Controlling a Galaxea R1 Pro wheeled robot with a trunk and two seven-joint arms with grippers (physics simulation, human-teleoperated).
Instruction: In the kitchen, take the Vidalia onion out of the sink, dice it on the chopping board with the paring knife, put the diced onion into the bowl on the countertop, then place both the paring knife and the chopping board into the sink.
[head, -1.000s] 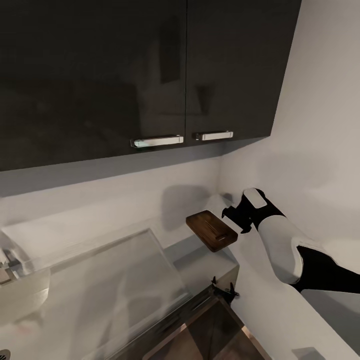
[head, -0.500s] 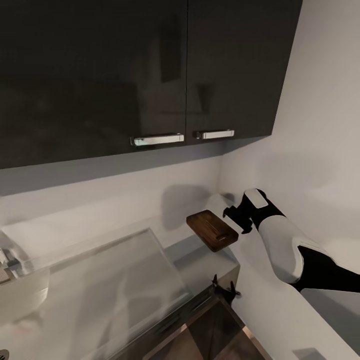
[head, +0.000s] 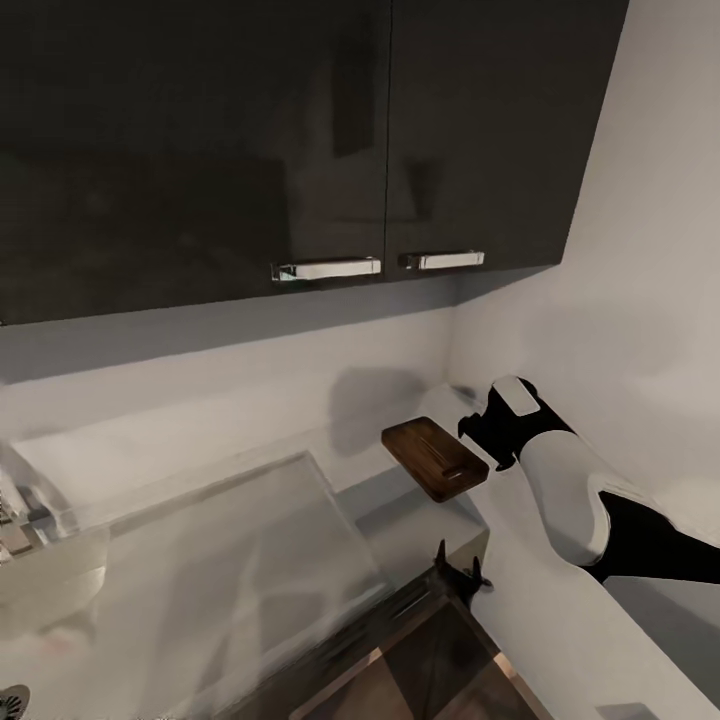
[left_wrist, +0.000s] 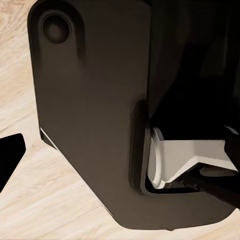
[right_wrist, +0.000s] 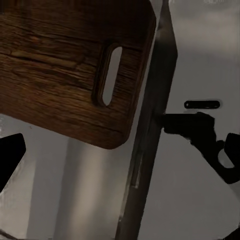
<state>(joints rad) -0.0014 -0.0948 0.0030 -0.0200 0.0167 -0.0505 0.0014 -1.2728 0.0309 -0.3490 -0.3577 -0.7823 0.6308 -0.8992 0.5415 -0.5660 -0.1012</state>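
The dark-brown chopping board (head: 435, 458) with its slot handle lies on the end of the glossy grey countertop (head: 200, 560), close to the wall corner. My right gripper (head: 474, 438) is open beside the board, and the white forearm reaches in from the right. In the right wrist view the chopping board (right_wrist: 60, 75) shows face-on with the slot toward me. My left gripper (left_wrist: 120, 155) hangs low beside my dark base, its jaws apart and empty. The sink's drain (head: 10, 697) shows at the lower left corner. The onion, paring knife and bowl are out of view.
Dark wall cabinets with chrome handles (head: 325, 268) hang right over the counter. A white wall (head: 640, 300) closes the right side. A small black shape (head: 455, 578) sits at the counter's front corner. Light wooden floor (left_wrist: 30, 200) lies under my base (left_wrist: 90, 125).
The whole picture has shifted a little up and to the right, so the camera moved. The chopping board stays in the same place on the counter.
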